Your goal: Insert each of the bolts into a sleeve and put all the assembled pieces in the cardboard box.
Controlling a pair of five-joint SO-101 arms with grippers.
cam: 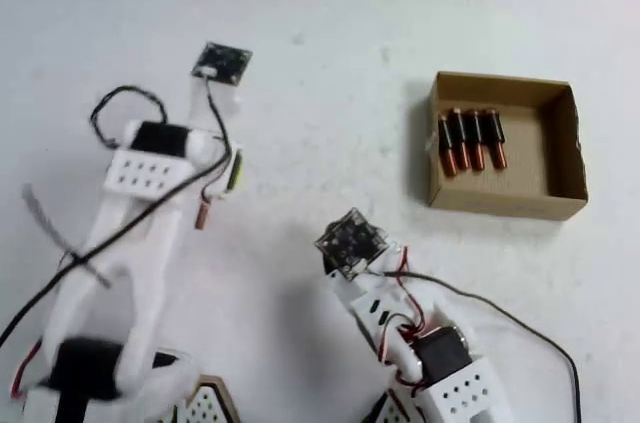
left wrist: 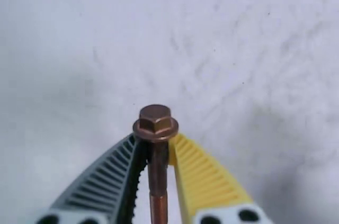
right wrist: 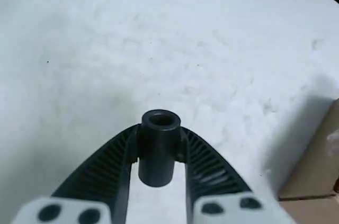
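High view: box (cam: 505,201) w/ 4 assembled pieces (cam: 470,141).

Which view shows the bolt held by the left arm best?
The left wrist view: the bolt sits close up, hex head and shank clear, clamped in the left tool. The high view shows the bolt small, a copper sliver at that tool's tip.

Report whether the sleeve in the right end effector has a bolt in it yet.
Empty. The sleeve, clamped in the right end effector, shows an open hollow bore; the bolt sits in the left end effector.
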